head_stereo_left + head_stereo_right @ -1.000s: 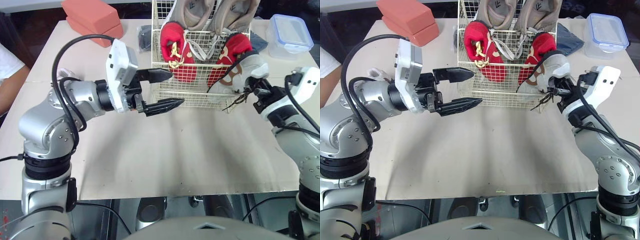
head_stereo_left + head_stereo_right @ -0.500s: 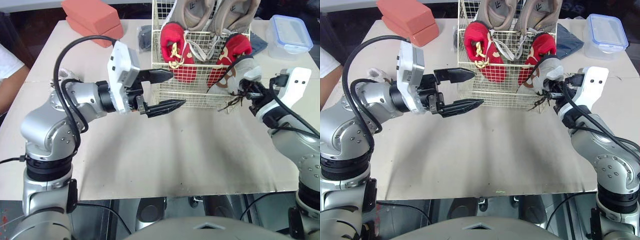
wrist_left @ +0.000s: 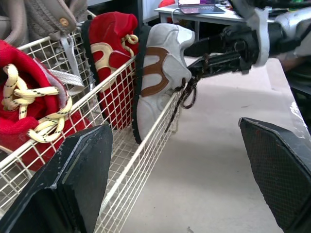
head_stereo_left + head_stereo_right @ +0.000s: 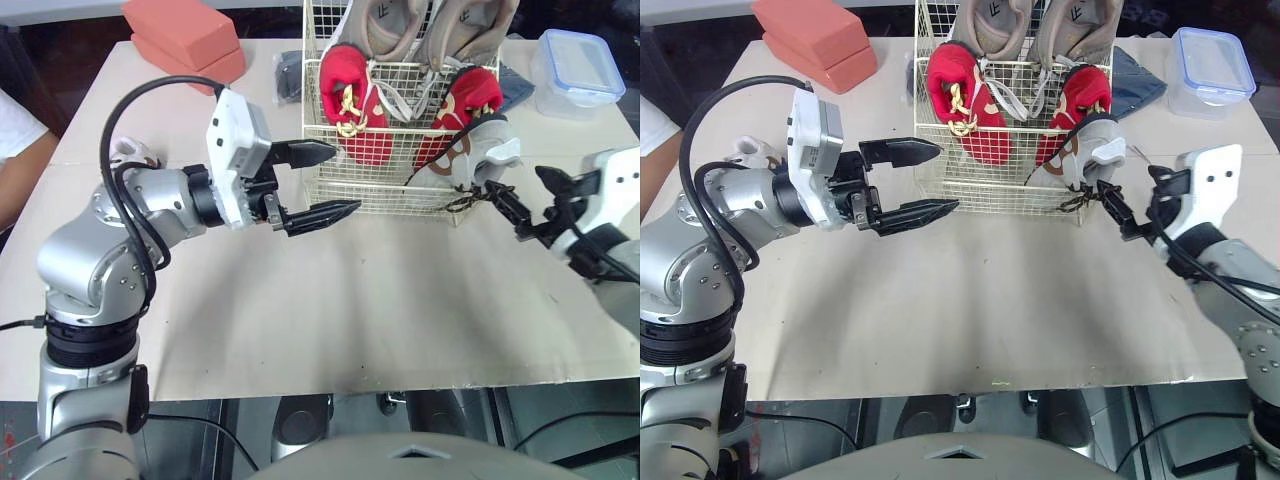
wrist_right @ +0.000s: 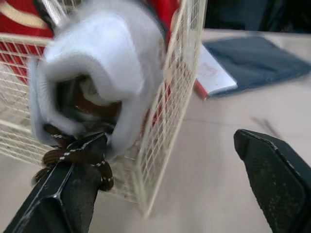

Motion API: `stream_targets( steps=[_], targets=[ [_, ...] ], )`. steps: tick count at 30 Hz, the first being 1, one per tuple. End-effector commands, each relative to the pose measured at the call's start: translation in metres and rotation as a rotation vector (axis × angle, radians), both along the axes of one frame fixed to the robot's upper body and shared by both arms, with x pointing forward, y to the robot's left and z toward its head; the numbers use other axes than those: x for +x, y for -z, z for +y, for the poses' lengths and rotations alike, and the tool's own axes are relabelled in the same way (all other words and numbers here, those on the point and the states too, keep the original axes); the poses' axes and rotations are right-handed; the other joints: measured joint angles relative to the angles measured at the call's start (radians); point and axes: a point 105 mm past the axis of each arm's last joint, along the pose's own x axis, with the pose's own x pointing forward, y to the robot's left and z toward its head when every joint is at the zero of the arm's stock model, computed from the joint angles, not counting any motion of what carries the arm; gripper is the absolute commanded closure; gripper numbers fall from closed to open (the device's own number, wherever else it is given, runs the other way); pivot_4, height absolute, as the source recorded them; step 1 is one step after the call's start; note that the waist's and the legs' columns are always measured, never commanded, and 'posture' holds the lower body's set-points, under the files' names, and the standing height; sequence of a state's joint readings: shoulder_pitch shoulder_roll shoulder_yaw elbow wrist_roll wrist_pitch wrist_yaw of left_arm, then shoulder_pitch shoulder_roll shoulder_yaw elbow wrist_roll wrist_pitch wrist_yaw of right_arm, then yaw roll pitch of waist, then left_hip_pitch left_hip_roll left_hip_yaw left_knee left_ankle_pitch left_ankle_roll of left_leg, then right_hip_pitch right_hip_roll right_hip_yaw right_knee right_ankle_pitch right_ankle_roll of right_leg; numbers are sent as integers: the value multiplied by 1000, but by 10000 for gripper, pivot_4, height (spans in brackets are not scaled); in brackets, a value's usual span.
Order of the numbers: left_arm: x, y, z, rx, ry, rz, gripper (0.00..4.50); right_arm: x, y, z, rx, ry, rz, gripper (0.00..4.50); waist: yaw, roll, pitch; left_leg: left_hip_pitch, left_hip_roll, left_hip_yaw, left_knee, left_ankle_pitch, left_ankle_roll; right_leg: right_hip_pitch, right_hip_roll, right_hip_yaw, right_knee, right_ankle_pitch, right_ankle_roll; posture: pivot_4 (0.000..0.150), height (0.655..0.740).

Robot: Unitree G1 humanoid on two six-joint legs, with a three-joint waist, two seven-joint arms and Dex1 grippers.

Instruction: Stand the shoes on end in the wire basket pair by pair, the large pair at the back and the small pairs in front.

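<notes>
Right wrist view, fingers wide, touching laces

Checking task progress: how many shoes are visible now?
6: two beige shoes at the wire basket's back, two red shoes in front of them, one grey shoe at its front right corner, another partly hidden behind the left arm. Others may be hidden behind.

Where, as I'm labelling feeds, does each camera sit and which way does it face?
Eye views: on the head, facing forward and down at the wire basket; left hand and right hand show.
Left wrist view: left wrist, facing wire basket and grey shoe between its own fingers.
Right wrist view: right wrist, facing that shoe past its own fingers.
Shared: all show the grey shoe.
</notes>
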State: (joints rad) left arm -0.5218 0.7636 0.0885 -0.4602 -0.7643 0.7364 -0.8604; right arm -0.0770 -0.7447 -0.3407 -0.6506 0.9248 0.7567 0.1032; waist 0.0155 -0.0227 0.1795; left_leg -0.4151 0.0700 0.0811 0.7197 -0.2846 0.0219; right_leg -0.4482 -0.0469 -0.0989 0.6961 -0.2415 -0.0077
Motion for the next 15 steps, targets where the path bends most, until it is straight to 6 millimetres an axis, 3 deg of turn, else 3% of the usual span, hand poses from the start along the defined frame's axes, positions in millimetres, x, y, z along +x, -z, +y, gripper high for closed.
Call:
stream_targets(
  steps=[1, 7, 10, 15],
  targets=[
    [3, -10, 12, -11, -33, -53, 0, -17, -17, -4, -65, -147, -69, 3963, 1, 0, 0, 0, 0, 0, 0, 0, 0, 0, 0, 0, 0, 0, 0, 1500, 6860],
    [24, -12, 46, -57, -193, -29, 0, -50, -22, 42, -29, -513, -105, 3963, -3, 0, 0, 1, 1, 0, 0, 0, 0, 0, 1, 0, 0, 0, 0, 1500, 6860],
    [38, -14, 75, -81, -331, -33, 0, -65, -15, 67, -41, -662, -117, 3963, -1, 0, 0, 0, 1, -1, 0, 0, 0, 0, 1, 0, 0, 0, 0, 1500, 6860],
    [54, -14, 139, -122, -586, -31, 0, -64, 2, 94, -116, -752, -172, 3963, -2, -1, 0, 0, 2, -1, 0, 0, 0, 0, 0, 0, 0, 0, 0, 1500, 6860]
  ],
)
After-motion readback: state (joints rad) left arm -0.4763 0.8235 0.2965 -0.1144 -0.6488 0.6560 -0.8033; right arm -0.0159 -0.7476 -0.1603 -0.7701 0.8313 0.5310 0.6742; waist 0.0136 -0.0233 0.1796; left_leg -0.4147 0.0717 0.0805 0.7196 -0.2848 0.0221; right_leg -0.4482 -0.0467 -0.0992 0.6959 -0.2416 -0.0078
